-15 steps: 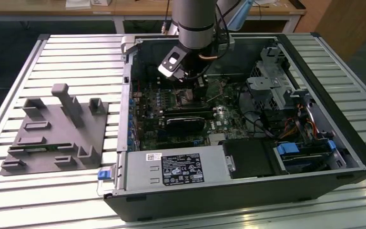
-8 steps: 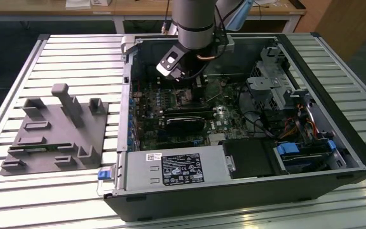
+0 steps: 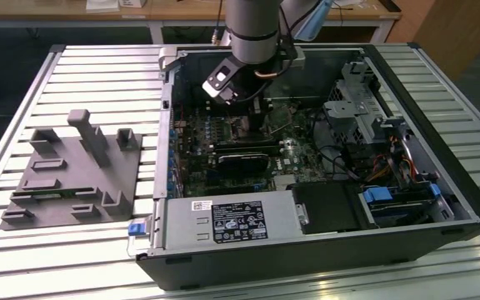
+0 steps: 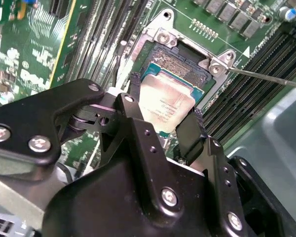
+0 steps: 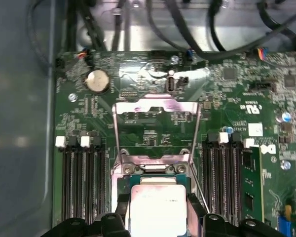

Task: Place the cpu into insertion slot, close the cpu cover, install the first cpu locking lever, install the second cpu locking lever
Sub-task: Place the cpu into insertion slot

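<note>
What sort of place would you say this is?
Probably a robotics lab or workshop: an open computer case sits on a slatted metal table, a grey fixture block beside it, wooden desks behind. The gripper holds the cpu over the motherboard.
</note>
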